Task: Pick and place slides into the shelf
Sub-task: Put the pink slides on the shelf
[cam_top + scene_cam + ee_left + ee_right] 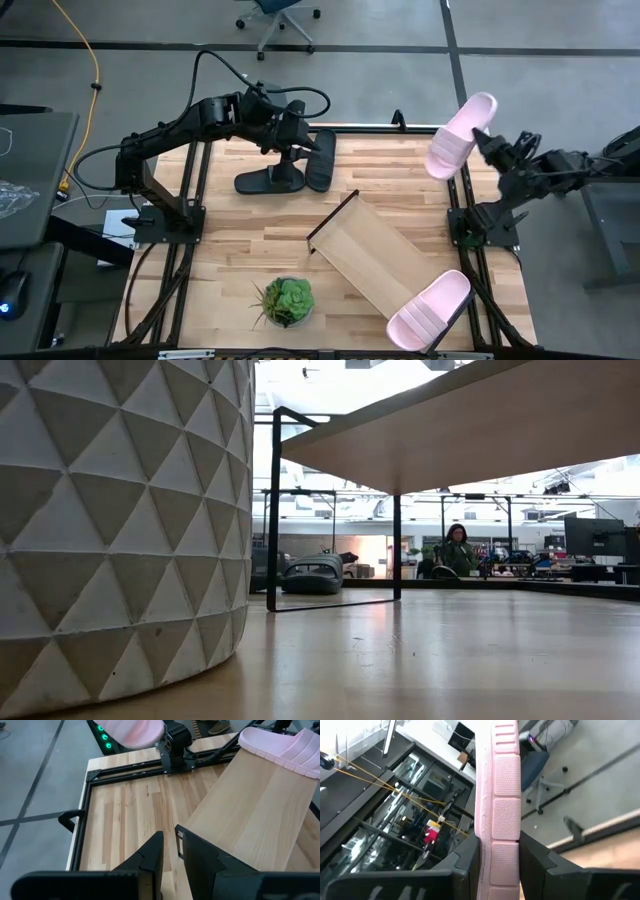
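My right gripper (484,138) is shut on a pale pink slide (460,135), held high over the table's far right corner. The second pink slide (430,310) lies on the near right end of the shelf (370,255), a light-wood board on a black frame lying slantwise across the table's middle. Two black slides (268,181) (321,160) lie on the tabletop at the far left of centre. My left gripper (297,150) hangs high above them, shut and empty; in its wrist view its gripper (170,847) has nothing between the fingers. My right gripper pinches the pink slide's sole between its two fingers, across the sole's thickness, at one long side edge (500,847) between heel and strap. The fingers come about level from the table's right. The slide is lifted clear of the table and reaches away past the fingers.
A potted green plant (285,300) in a white faceted pot (120,530) stands near the front edge, left of the shelf. The table's black frame rail (125,767) runs along its edges. Bare planks lie between the black slides and the shelf. A person (455,550) sits far behind.
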